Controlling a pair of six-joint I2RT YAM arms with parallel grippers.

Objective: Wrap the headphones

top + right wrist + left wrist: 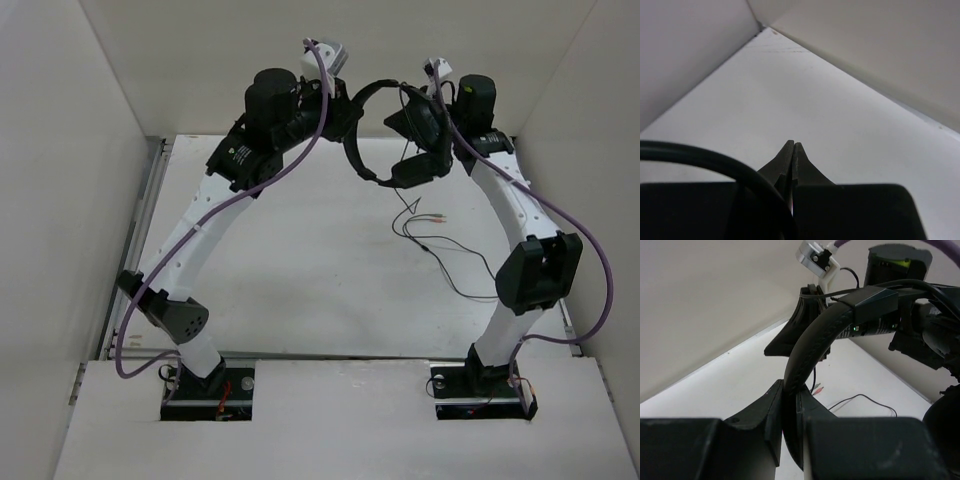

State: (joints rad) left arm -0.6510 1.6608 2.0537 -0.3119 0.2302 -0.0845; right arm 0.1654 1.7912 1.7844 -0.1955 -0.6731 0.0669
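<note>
The headphones point(372, 88) are up in the air at the far side, between the tops of the two arms. They are not on the counter point(300, 270). I think they are held high so the long cord point(440, 265) can hang free and be looped around them without snagging.

The cord drops down from the headphones and lies in loose curls on the counter, near the right arm point(510, 210). Its two reddish plugs point(435, 217) rest on the counter just below the headphones. None of the cord looks wrapped yet, so the job seems to be at its start.

The left arm point(200, 230) reaches up from the left. The left jaws are squeezed tight on the headband point(812, 347), with the band pinched right between them. This grip keeps the headphones steady.

The right jaws are pressed together with almost no gap. A black curve passes just beside them on the left. I cannot tell if the thin cord is caught between them or if they hold nothing at all
</note>
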